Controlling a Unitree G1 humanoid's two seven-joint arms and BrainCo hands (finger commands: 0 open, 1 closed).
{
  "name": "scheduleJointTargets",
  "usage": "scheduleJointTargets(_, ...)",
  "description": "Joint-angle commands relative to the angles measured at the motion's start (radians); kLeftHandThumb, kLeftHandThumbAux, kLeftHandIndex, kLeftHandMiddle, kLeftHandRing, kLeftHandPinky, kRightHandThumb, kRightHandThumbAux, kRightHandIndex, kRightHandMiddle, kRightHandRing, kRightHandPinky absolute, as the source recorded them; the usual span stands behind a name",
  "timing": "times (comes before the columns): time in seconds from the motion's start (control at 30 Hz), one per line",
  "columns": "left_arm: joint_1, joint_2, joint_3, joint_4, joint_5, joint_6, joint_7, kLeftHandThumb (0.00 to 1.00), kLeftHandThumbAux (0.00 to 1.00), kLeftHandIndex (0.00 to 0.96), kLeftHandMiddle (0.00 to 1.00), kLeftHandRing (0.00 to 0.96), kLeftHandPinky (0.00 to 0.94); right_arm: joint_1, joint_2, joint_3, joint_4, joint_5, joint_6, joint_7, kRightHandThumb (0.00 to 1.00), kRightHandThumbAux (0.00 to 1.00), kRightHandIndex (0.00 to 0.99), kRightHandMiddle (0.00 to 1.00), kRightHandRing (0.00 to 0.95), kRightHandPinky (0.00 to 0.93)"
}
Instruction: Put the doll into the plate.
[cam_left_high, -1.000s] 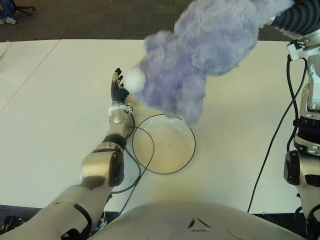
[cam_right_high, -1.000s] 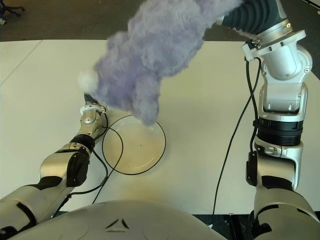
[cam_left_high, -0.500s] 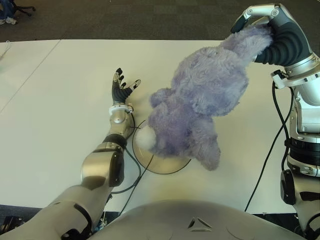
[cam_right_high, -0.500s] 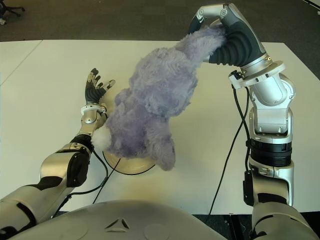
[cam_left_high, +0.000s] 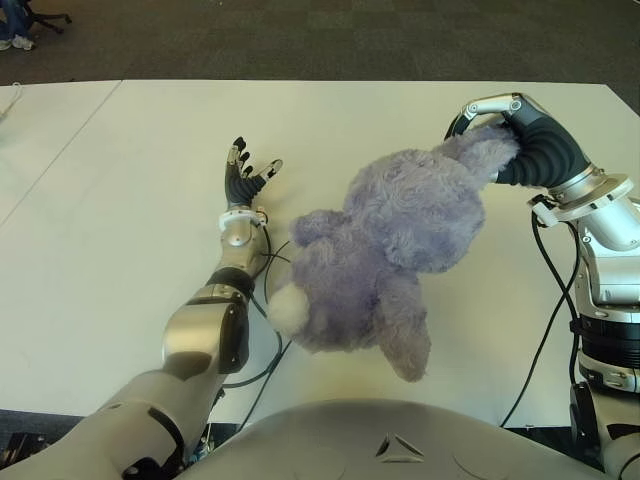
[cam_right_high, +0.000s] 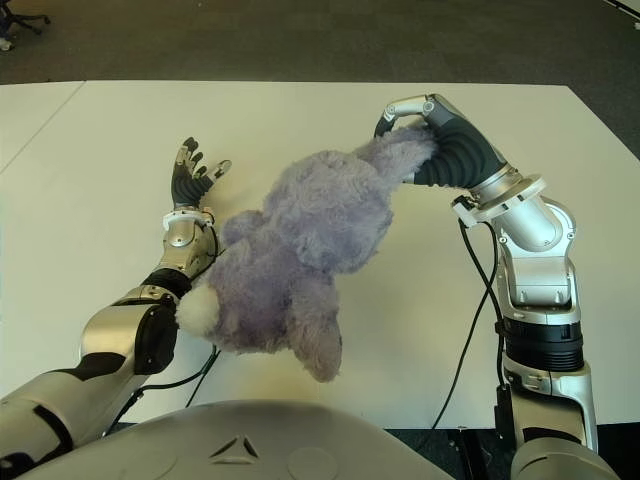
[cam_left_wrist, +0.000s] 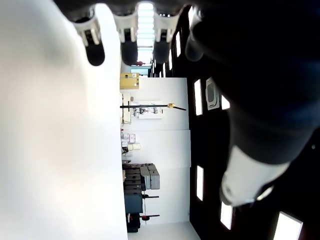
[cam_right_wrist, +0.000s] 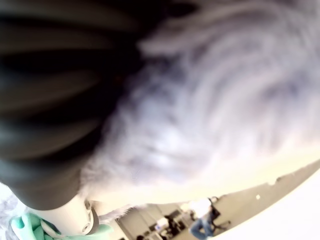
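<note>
Over the plate (cam_left_high: 270, 272) sprawls a fluffy lavender doll (cam_left_high: 385, 250).

A broad, flat white table (cam_left_high: 120, 200) carried everything, its far edge meeting dark grey carpeted floor (cam_left_high: 300, 40). A faint straight seam (cam_left_high: 60, 150) ran diagonally across the tabletop, well to the left of the large fluffy lavender plush doll (cam_left_high: 390, 260). That doll lay sprawled near the middle of the table, its round white tail (cam_left_high: 288, 310) toward the near edge. It covered the plate almost wholly, so whether its body sat inside could not be told. Thin black cables (cam_left_high: 265, 350) curved over the table just left of the doll, beside the tail.
</note>
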Motion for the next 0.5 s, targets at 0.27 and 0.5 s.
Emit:
scheduleJointTargets(0.27, 0.143, -0.048, 0.004, 0.102, -0.009, 0.109, -0.004, 0.034, 0.776, 0.048, 0.074, 0.078, 0.094, 0.025, 0.005, 0.018, 0.026, -0.021, -0.001, 0.003, 0.235, 0.706, 0.766, 0.869, 0.869, 0.857)
scheduleJointTargets(0.5, 0.145, -0.047, -0.001, 0.100, -0.004, 0.104, -0.001, 0.038, 0.776, 0.048, 0.075, 0.079, 0.095, 0.037, 0.013, 0.022, 0.041, -0.028, -0.014, -0.002, 0.254, 0.701, 0.764, 0.868, 0.867, 0.853)
